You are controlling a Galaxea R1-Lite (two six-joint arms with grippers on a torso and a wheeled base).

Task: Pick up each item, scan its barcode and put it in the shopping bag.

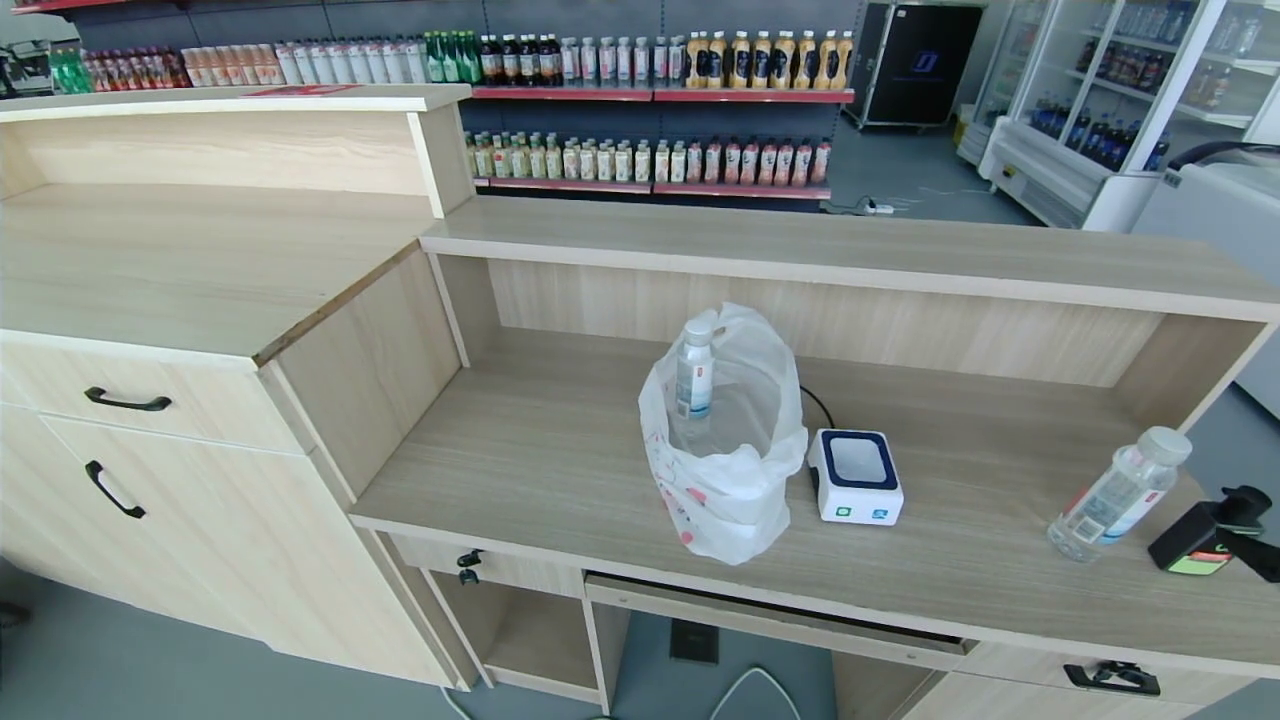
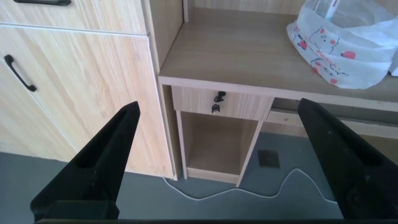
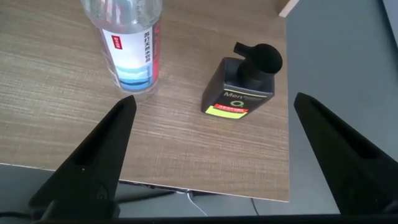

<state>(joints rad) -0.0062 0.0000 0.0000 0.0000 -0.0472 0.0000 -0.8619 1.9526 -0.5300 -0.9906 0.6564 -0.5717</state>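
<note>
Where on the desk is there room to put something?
Most room: the bare counter left of the shopping bag. Another patch lies between the scanner and the water bottle. Crowded: bag beside scanner, and the right end by the black bottle.

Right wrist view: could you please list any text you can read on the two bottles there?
Water bottle: red tag and blue label print, too small to read.
Black pump bottle: "Men" on the label, smaller print too blurred to read reliably.
</note>
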